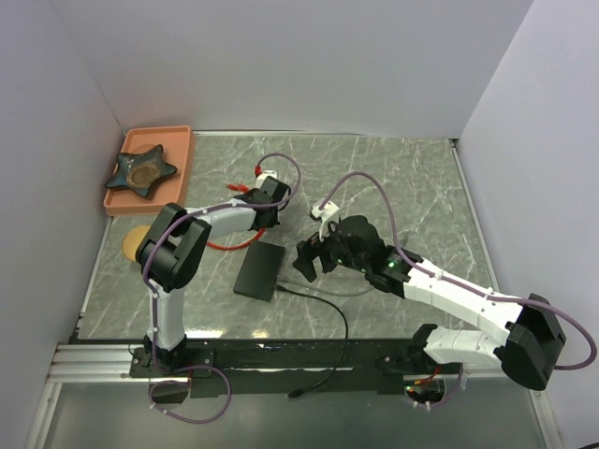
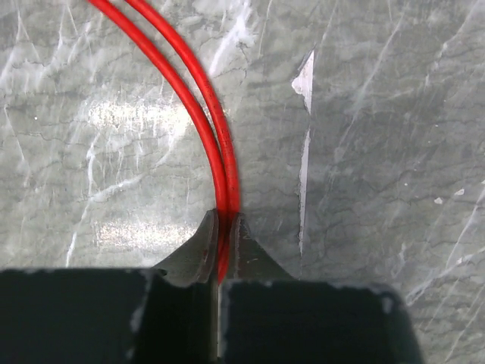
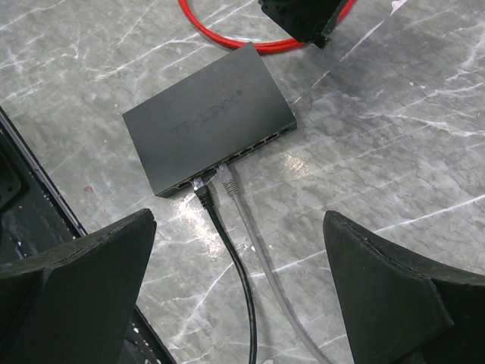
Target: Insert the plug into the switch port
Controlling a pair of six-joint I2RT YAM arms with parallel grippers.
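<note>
The flat black switch box (image 1: 259, 271) lies mid-table; in the right wrist view (image 3: 208, 114) its row of ports (image 3: 261, 142) faces me. A black cable (image 3: 203, 189) and a grey cable (image 3: 229, 180) are plugged in side by side. My left gripper (image 1: 270, 201) is beyond the box, shut on a doubled red cable (image 2: 220, 152) that passes between its jaws (image 2: 223, 227); its plug ends show just behind the gripper. The red cable loops behind the box (image 3: 227, 39). My right gripper (image 3: 239, 220) is wide open and empty, above the two plugged cables, just right of the box (image 1: 314, 257).
An orange tray (image 1: 178, 164) with a dark star-shaped dish (image 1: 140, 170) stands at the back left. A round tan disc (image 1: 136, 241) lies left of the left arm. The black cable (image 1: 323, 301) trails toward the near rail. White walls enclose the table.
</note>
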